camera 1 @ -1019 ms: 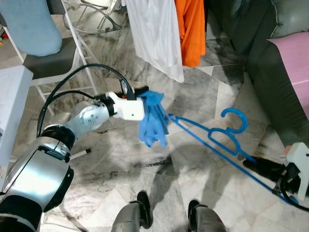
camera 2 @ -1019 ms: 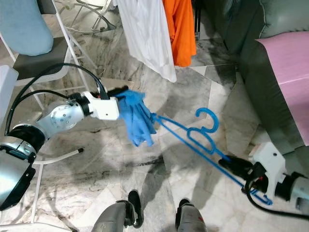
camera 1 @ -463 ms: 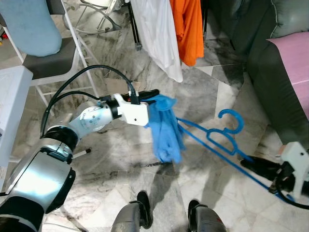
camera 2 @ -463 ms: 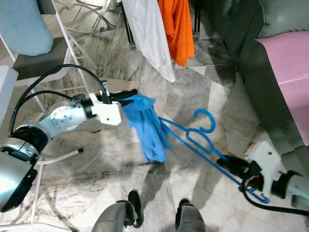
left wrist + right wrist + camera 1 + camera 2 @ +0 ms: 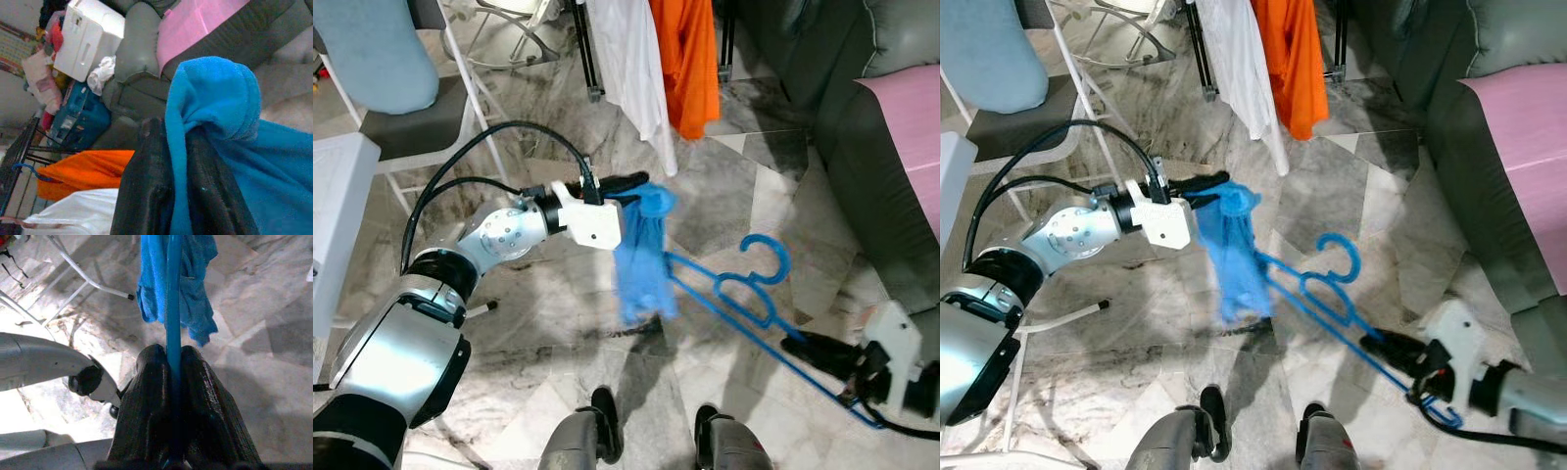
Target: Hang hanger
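A blue plastic hanger (image 5: 744, 294) slants over the marble floor in front of me. My right gripper (image 5: 808, 345) is shut on its upper bar at the right; the black fingers (image 5: 146, 431) pinch the blue bar. A blue garment (image 5: 641, 259) hangs in a bunch from my left gripper (image 5: 631, 183), which is shut on its top fold (image 5: 210, 98). The garment hangs against the hanger's far end. Behind, a white shirt (image 5: 631, 59) and an orange shirt (image 5: 690, 59) hang from a drying rack.
A grey sofa (image 5: 862, 127) with a pink cover (image 5: 915, 117) stands at the right. A white folding chair (image 5: 421, 117) with a light blue cushion (image 5: 377, 54) is at the left, beside a white table edge (image 5: 333, 215). My feet (image 5: 656, 431) are below.
My left gripper carried the blue garment to the right and slightly up. The right gripper and hanger shifted left, toward the garment. The camera stayed still.
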`<state>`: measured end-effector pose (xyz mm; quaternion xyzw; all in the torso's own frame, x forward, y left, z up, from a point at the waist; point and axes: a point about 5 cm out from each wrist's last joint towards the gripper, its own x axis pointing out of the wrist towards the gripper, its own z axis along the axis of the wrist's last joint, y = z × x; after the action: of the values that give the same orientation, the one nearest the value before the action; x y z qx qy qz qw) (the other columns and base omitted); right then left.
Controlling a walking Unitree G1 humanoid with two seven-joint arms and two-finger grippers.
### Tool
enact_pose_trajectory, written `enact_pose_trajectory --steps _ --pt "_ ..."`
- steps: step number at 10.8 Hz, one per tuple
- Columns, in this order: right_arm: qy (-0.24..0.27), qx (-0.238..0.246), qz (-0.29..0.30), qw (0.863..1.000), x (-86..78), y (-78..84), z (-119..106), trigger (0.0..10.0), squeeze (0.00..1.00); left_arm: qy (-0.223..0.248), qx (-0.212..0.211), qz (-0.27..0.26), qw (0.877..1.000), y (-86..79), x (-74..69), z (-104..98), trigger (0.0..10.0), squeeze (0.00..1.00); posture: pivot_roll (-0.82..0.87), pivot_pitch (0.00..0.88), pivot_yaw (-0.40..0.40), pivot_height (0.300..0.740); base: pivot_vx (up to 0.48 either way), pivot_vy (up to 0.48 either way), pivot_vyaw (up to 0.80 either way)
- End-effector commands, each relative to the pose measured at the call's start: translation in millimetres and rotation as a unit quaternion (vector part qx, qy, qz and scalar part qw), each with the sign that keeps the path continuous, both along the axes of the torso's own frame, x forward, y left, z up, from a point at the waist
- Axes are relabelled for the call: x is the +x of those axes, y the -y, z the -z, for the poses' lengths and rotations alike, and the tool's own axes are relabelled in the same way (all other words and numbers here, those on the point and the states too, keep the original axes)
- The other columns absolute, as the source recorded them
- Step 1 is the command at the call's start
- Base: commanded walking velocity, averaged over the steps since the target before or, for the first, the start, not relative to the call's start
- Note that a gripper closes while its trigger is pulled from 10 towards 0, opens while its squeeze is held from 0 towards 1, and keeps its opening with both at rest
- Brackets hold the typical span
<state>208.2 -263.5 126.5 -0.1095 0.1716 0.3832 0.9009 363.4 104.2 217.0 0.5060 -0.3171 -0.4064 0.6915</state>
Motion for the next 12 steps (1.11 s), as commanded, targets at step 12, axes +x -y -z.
enact_pose_trajectory --steps 12 --pt "0.000 0.002 0.029 1.000 10.9 -8.9 20 10.0 0.00 0.013 -0.073 0.060 0.995 3.4 -15.9 -6 10.0 0.00 -0.09 0.318 0.156 0.740 0.000 0.000 0.00"
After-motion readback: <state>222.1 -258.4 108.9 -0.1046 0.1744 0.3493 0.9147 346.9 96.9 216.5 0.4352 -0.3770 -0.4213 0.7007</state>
